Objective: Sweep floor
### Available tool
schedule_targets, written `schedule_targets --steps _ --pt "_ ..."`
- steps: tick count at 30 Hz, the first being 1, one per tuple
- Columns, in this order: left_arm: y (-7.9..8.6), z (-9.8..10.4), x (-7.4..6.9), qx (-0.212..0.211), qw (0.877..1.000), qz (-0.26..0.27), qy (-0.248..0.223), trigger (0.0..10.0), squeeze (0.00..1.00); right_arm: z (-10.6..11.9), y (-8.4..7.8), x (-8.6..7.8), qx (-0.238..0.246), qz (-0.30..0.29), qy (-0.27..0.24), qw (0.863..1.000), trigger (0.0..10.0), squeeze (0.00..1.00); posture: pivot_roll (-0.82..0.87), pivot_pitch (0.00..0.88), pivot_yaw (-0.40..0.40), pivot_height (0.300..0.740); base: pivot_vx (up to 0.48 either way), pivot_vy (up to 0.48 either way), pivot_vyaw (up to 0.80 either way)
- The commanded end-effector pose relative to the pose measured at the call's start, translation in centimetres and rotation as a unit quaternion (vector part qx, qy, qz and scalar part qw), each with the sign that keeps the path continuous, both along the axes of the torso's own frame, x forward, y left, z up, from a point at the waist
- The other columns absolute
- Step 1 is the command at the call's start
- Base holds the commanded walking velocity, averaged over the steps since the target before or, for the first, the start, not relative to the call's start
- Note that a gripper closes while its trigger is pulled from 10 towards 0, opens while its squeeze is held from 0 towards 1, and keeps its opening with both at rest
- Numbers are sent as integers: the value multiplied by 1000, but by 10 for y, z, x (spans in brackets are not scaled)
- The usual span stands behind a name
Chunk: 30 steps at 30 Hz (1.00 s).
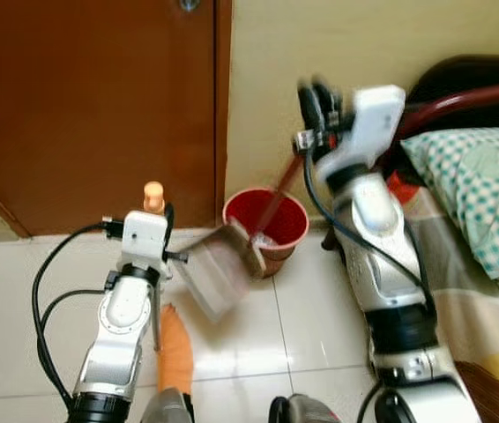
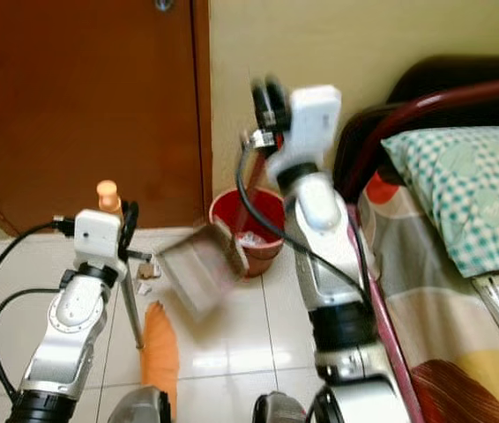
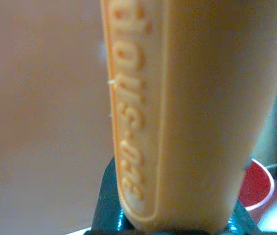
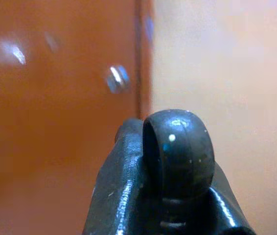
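Emptying step, we judge. Right gripper (image 1: 316, 97), upper centre, is clamped on the long dark-red handle of the grey-brown plastic dustpan (image 1: 219, 269), tilted at the round red plastic bin (image 1: 265, 220). Left gripper (image 1: 154, 211) grips the orange plastic broom handle (image 3: 177, 112). Next: tip the pan further over the rim.

The dustpan (image 1: 219, 269) and right end effector (image 1: 320, 106) are motion-blurred; the bed (image 1: 487, 220) is cut off
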State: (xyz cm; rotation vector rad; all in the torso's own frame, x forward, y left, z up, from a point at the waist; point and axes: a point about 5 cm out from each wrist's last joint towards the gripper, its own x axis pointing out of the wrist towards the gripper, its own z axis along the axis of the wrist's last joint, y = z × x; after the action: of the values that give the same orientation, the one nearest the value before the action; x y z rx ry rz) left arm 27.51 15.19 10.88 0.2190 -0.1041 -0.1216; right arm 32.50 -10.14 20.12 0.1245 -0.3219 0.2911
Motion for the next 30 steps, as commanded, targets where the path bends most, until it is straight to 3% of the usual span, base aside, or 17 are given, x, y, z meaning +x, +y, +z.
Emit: schedule_targets --steps 1,5,6,11,20,21,23,26,30 --pt "-4 -7 -4 4 1000 -7 24 10000 0 7 -3 -2 20 -9 -6 1000 10000 0 38 49 -52 740 0 0 0" --pt "-8 -7 -4 1 1000 -11 25 10000 0 -14 -11 -3 23 -29 40 999 10000 0 38 52 -51 740 0 0 0" --pt "-11 -7 -4 1 1000 -16 26 10000 0 -31 -18 -4 6 -48 79 996 10000 0 39 57 -52 740 0 0 0" --pt "-14 -8 -7 -2 999 -26 34 10000 0 -62 -47 -12 -36 -130 148 980 10000 0 36 65 -50 740 0 0 0" --pt "-15 -9 -8 -3 999 -29 36 10000 0 -68 -53 -14 -38 -147 162 975 10000 0 33 68 -47 740 0 0 0" --pt "-19 -11 -11 -3 999 -37 41 10000 0 -99 -72 -30 -61 -177 224 956 10000 0 21 82 -50 740 0 0 0" --pt "-22 -12 -15 -3 998 -43 43 10000 0 -118 -86 -44 -72 -203 271 938 10000 0 22 84 -53 740 0 0 0" --pt "-23 -16 -22 -5 998 -44 53 10000 0 -127 -97 -62 -82 -222 311 920 10000 0 14 88 -54 740 0 0 0" --pt "-23 -18 -23 -6 997 -42 59 10000 0 -129 -107 -79 -101 -228 342 906 10000 0 -1 97 -54 740 0 0 0"
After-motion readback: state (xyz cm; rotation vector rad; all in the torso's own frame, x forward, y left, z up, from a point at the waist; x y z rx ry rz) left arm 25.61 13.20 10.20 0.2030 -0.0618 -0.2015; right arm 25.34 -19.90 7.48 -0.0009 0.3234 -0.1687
